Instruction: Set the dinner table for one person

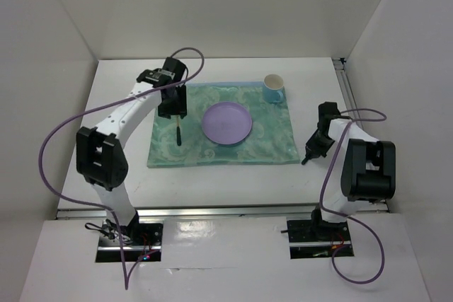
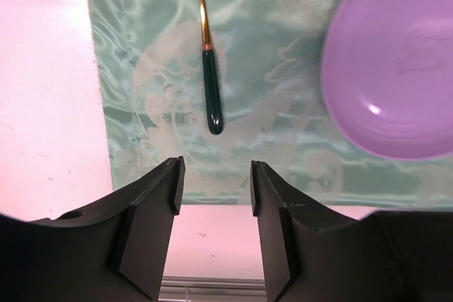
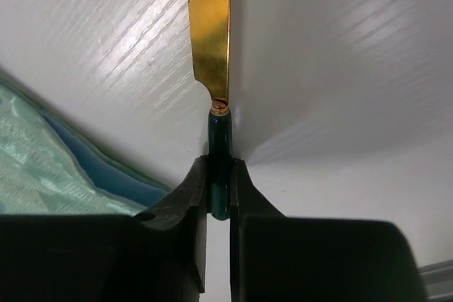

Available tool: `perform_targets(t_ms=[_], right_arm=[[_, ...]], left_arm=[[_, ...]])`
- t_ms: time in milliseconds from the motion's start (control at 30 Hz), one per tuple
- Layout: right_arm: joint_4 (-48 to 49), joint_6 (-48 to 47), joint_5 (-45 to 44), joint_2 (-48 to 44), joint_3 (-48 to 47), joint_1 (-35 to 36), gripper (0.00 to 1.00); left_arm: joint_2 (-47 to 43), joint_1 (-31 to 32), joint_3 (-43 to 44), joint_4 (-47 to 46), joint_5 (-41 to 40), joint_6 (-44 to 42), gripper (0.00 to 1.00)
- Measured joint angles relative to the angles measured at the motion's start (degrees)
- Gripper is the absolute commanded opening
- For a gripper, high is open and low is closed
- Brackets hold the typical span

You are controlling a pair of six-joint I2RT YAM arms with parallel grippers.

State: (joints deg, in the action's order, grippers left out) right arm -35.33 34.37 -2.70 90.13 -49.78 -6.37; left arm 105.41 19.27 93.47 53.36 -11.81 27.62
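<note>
Desk (image 1: 117, 114): white, flat, rail-edged; was shown whole only from above.
Left claw (image 2: 214, 178): spread; fork (image 2: 211, 83) was seen just ahead.
Right claw (image 3: 219, 175): knife (image 3: 210, 26) handle was pinched; gold blade seen only close-up.

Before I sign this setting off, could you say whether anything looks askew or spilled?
Nothing stands out: the fork lies straight beside the plate, the mug stands upright, the right hand grips the knife.
</note>
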Motion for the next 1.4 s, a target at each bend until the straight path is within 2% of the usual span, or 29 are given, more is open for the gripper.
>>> perform_targets(t_ms=[200, 300, 400, 533, 700, 1033, 1400], right_arm=[[-3.4, -2.2, -5.7, -4.3, -3.7, 0.0, 0.0], [-4.0, -5.2, -5.4, -8.8, -7.0, 0.7, 0.0], [-4.1, -9.5, -1.4, -10.0, -11.3, 4.2, 0.0], [-4.8, -14.4, 6.1, -4.2, -16.8, 11.8, 0.0], [-7.1, -17.4, 11.1, 3.0, -17.4, 17.4, 0.0], [-9.8, -18.5, 10.4, 9.8, -20.4, 21.2, 0.0], [-8.6, -17.7, 6.7, 18.2, -25.0, 21.4, 0.0]], left_arm=[[-9.1, 0.2, 3.3, 0.7, 0.0, 1.3, 0.58], [-11.1, 0.2, 4.1, 0.7, 0.0, 1.6, 0.58], [-11.5, 0.2, 4.0, 1.3, -0.4, 2.4, 0.58], [-11.5, 0.2, 3.2, 2.3, -0.8, 2.8, 0.58], [-11.6, 0.2, 2.0, 2.6, -1.6, 2.8, 0.58], [-12.5, 0.2, 1.4, 3.2, -3.0, 2.8, 0.56], [-12.7, 0.2, -0.8, 3.2, -3.4, 2.8, 0.56]])
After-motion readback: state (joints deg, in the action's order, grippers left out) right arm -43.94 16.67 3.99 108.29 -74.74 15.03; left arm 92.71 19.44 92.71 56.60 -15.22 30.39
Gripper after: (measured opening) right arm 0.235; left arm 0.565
